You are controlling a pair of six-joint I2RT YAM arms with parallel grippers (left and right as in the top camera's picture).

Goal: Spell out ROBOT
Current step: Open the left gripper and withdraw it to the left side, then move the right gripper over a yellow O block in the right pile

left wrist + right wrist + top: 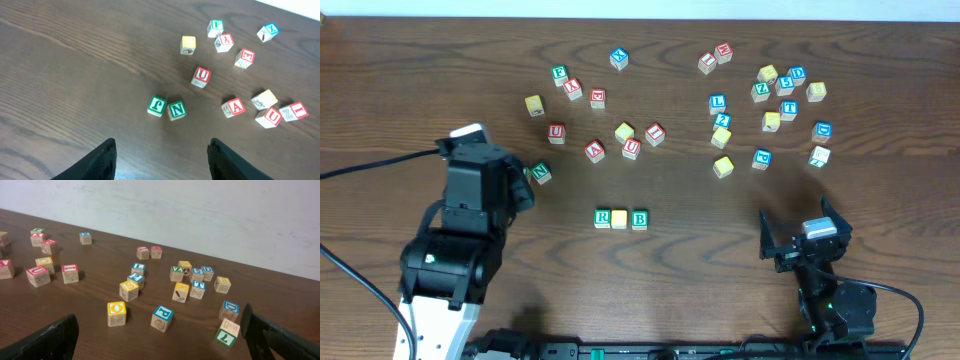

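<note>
Okay, I've got a short row in the middle of the desk: the green R block, a yellow block whose letter I can't read from above, and the green B block, all three side by side, with a small gap before the B.

The left claw hangs over the left part of the desk, fingers partly open with nothing between them. Just ahead of it in the left wrist view sit a green J block and a green N block, pressed against each other. Beyond those there's a red U block and a red A block.

Over on my right, the right claw is well above the desk, released too, holding nothing. Its wrist camera looks across the scattered blocks on that side: a yellow O block is nearest on the left, and a blue P block is just beside it. A blue T block sits farther back in the cluster. That cluster lies well apart from the row.
</note>
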